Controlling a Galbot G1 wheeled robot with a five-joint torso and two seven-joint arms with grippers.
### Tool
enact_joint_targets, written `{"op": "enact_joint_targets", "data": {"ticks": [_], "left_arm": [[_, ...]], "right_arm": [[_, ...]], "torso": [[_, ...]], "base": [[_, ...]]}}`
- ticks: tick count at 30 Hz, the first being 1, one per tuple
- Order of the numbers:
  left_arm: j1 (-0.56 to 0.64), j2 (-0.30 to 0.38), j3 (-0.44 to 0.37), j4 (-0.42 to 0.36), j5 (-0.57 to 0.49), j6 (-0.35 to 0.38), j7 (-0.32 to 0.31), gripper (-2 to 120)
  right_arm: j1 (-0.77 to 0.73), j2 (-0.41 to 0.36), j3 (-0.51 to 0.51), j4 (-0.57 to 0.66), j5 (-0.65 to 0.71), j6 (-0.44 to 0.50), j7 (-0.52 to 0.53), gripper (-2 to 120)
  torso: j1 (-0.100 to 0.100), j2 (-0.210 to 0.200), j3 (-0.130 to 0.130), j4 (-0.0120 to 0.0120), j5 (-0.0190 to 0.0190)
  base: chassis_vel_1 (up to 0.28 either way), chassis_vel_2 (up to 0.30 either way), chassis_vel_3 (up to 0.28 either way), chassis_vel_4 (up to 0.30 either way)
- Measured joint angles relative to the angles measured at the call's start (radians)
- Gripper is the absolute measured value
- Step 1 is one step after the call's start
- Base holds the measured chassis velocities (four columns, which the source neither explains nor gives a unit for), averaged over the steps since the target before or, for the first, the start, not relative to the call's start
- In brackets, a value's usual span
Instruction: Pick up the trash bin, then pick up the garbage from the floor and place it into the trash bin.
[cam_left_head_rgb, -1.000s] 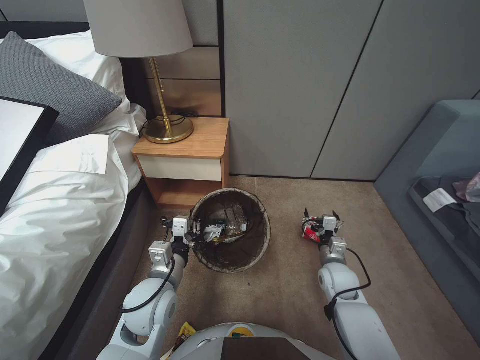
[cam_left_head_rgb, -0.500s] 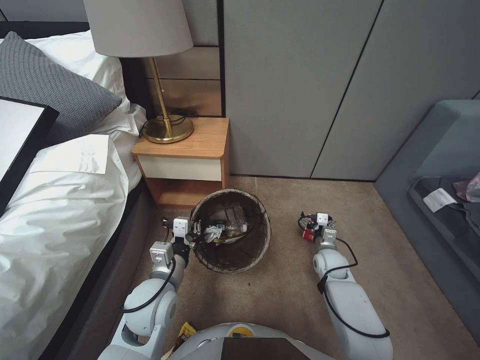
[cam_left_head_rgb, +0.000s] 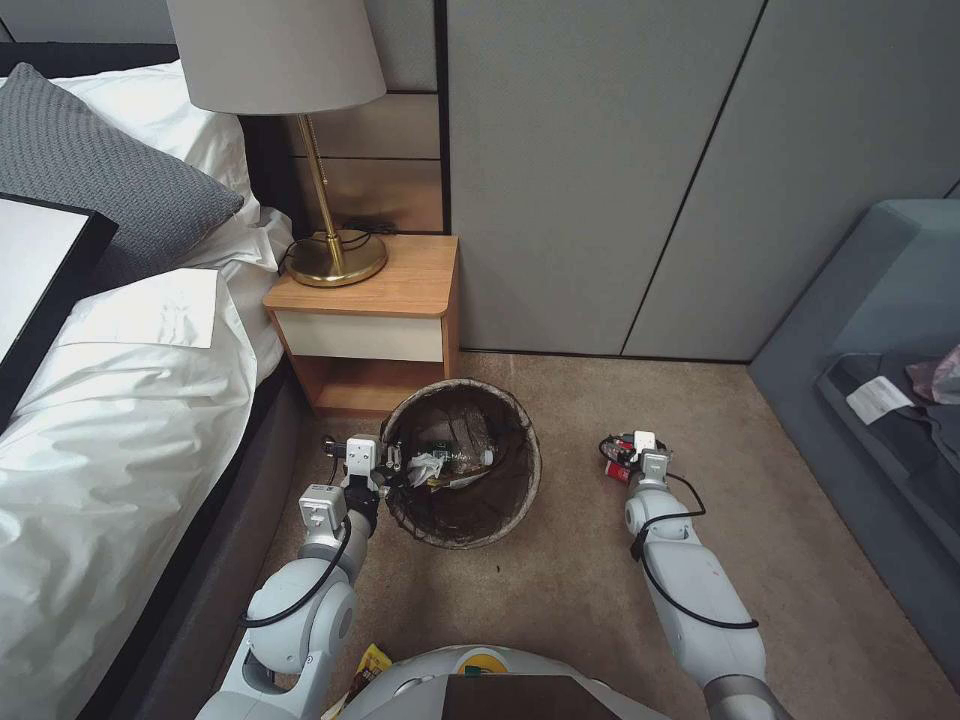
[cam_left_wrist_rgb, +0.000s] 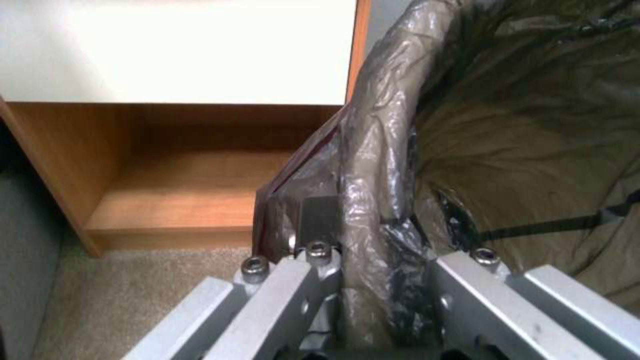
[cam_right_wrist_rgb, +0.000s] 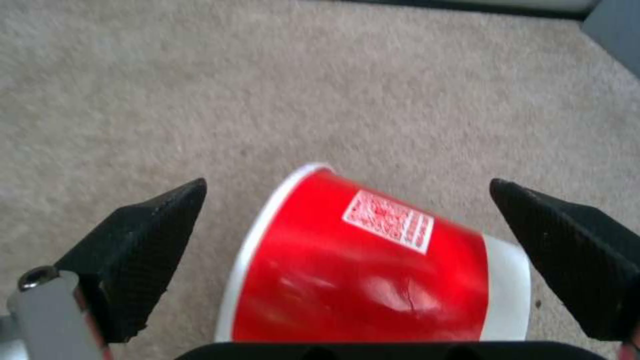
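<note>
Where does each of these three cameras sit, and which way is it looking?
Head view: high on the robot, looking down at the carpet; both arms show, the left gripper on the trash bin rim, the right gripper at a red paper cup.
Left wrist view: on the left arm, facing the nightstand; its fingers clamp the bin's bagged rim.
Right wrist view: on the right arm, facing the carpet; open black fingertips flank the cup.
Shared: head and left wrist see bin and nightstand; head and right wrist, the cup.
</note>
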Motion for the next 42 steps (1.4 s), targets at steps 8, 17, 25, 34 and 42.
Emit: {"op": "enact_joint_targets", "data": {"ticks": [8,17,25,34,42], "left_arm": [[0.002,0.000,0.003,0.000,0.003,0.000,0.000,0],[0.004,0.002,0.005,-0.003,0.003,0.000,-0.001,0],[0.004,0.002,0.006,-0.007,0.003,0.001,-0.001,0],[0.001,0.003,0.003,-0.010,0.001,0.002,-0.001,0],[-0.002,0.003,0.003,-0.010,-0.002,0.002,-0.001,0]], "right_arm": [[0.033,0.003,0.000,-0.079,-0.014,0.001,0.015,100],[0.043,0.005,0.001,-0.122,-0.025,0.011,0.027,100],[0.051,0.008,0.001,-0.148,-0.035,0.021,0.026,72],[0.051,0.010,0.001,-0.158,-0.040,0.032,0.024,37],[0.040,0.006,0.004,-0.148,-0.040,0.035,0.023,9]], "torso": [[0.000,0.000,0.000,0.0001,-0.0001],[0.000,0.000,0.000,0.0002,-0.0001],[0.000,0.000,0.000,0.0003,-0.0002],[0.000,0.000,0.000,0.0003,0.0001],[0.000,0.000,0.000,0.0001,0.0001]], "base": [[0.000,0.000,0.000,0.000],[0.000,0.000,0.000,0.000],[0.000,0.000,0.000,0.000],[0.000,0.000,0.000,0.000],[0.000,0.000,0.000,0.000]]}}
